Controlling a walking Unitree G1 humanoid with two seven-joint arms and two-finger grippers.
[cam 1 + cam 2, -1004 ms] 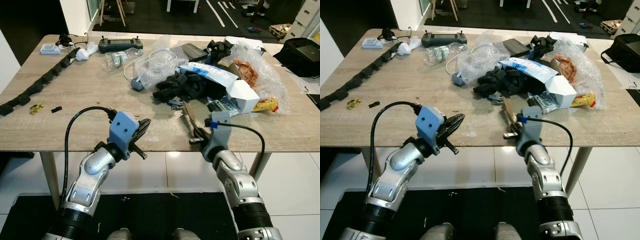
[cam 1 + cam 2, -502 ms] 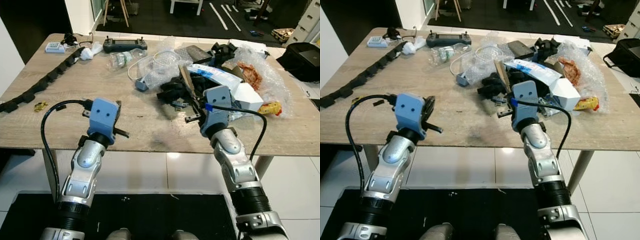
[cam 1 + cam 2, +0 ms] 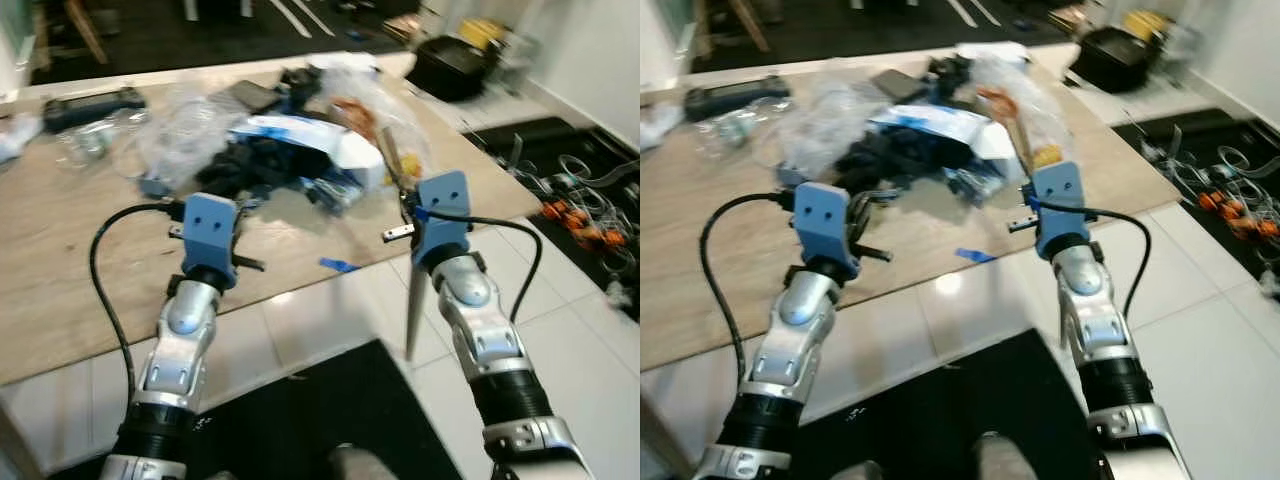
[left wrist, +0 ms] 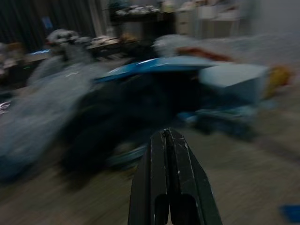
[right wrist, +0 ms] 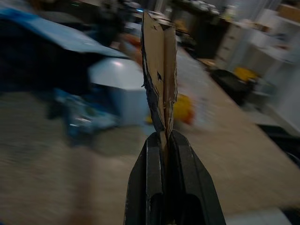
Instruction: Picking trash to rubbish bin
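My right gripper [image 5: 161, 137] is shut on a torn brown cardboard strip [image 5: 159, 70], which stands up from the fingers. In the left eye view that strip [image 3: 392, 160] is held above the table's near right edge. My left gripper [image 4: 165, 133] is shut with nothing in it, held over the wooden table [image 3: 60, 250] and pointing at the trash pile [image 3: 290, 150]. The pile is a mix of black foam pieces, bubble wrap, a white and blue box and snack wrappers.
A small blue scrap [image 3: 338, 265] lies near the table's front edge. A black controller [image 3: 85, 100] sits at the far left. On the floor to the right are a black bag [image 3: 455, 65] and tangled cables [image 3: 580, 190]. A table leg [image 3: 415, 310] stands below my right gripper.
The whole view has swung to the right and is blurred, so the camera moved. My right gripper has lifted the cardboard strip from the table edge. The left gripper moved level and stays shut.
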